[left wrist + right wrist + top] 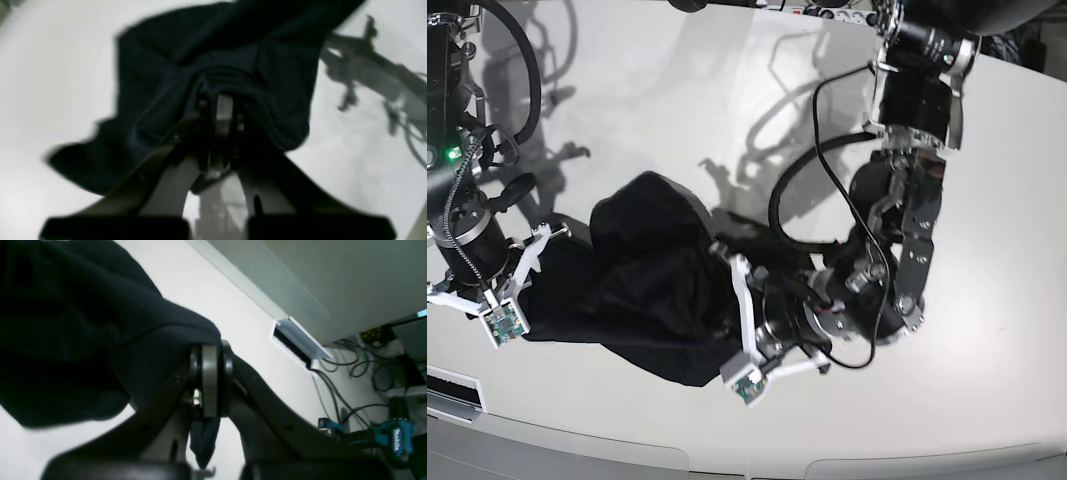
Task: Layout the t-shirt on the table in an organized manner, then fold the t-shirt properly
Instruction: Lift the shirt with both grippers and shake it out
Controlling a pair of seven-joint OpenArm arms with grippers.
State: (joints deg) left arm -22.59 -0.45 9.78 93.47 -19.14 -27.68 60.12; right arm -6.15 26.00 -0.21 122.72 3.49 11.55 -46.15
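1. One black t-shirt [642, 285], crumpled in a heap on the near-left part of the white worktop [987, 190], not laid flat; folds stand up between the two arms.
2. Left end effector [224, 106]: jaws closed together on a bunched ridge of the t-shirt [186, 66], fabric gathered around the fingertips. In the base view this end effector [727, 290] sits at the shirt's right edge, well above the worktop.
3. Right end effector [210, 373]: jaws pressed shut on a fold of the t-shirt [83, 330], a small tail of cloth hanging below the fingers. In the base view it [537, 255] sits at the shirt's left edge.
4. Worktop [350, 160]: glossy, carrying the arms' shadows to the right of the cloth in the left wrist view.
5. One teal power drill [393, 438], seen past the worktop edge in the right wrist view, among dark cables [337, 396].
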